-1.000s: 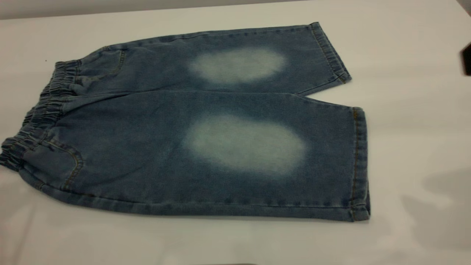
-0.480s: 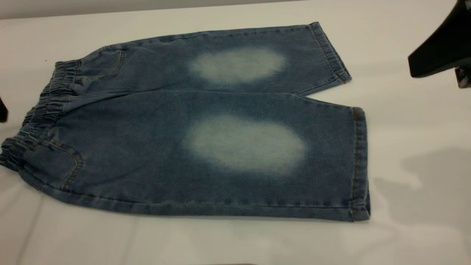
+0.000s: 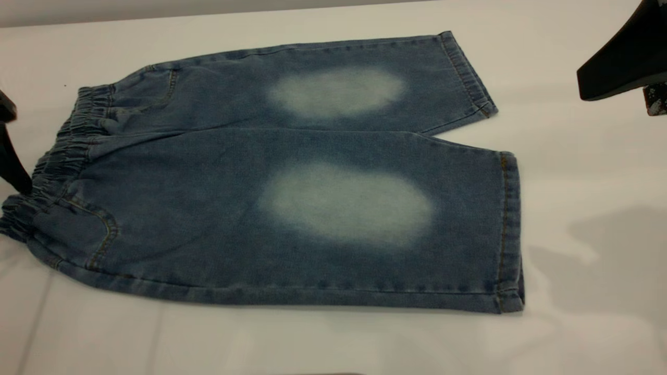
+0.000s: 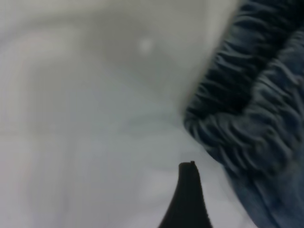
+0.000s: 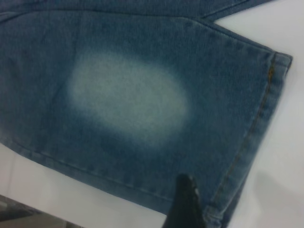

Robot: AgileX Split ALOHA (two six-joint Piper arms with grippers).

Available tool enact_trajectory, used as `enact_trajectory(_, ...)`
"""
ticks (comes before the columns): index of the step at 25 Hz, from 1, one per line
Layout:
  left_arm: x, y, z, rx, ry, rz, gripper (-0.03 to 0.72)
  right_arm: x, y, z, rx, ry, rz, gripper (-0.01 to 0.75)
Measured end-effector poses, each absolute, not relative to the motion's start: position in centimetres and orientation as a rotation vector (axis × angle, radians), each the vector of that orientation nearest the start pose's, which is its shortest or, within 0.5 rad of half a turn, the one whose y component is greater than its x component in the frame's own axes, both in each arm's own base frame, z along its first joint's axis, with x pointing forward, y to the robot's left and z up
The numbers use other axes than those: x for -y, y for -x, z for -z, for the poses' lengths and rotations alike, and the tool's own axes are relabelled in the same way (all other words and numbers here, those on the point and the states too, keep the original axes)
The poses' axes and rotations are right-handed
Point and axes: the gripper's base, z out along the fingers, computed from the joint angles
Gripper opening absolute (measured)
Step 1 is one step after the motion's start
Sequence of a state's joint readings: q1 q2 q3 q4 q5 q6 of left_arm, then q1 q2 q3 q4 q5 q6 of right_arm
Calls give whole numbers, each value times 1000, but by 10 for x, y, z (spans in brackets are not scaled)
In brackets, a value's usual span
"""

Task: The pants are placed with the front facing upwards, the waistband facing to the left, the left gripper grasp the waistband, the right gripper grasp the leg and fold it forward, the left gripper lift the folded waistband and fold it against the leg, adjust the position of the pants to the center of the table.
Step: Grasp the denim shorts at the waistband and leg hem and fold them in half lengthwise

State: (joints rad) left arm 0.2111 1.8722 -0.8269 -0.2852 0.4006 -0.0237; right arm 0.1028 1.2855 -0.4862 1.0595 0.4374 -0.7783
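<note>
- The left pincer is right beside the waistband. I cannot tell if it is wide or narrow, and I cannot tell if it touches the cloth.
- It could pinch only the top ruffle of the waistband, because the band is bunchy. Then the pants might slip out when lifted.
- The right pincer hangs up high, well apart from the leg ends. I cannot tell how it stands either.
- It has far to go, so it could grab late or miss the hem. Then the fold would come out crooked.
- The pants lie flat on the table, between the two pincers.
</note>
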Motion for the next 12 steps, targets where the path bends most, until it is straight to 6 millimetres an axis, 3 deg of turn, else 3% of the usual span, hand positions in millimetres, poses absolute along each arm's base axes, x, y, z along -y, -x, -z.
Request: enact_trajectory(12, -57, -305, -68, -2814, 759, 146, 535, -55, -207, -190, -2517, -13, -612, 490)
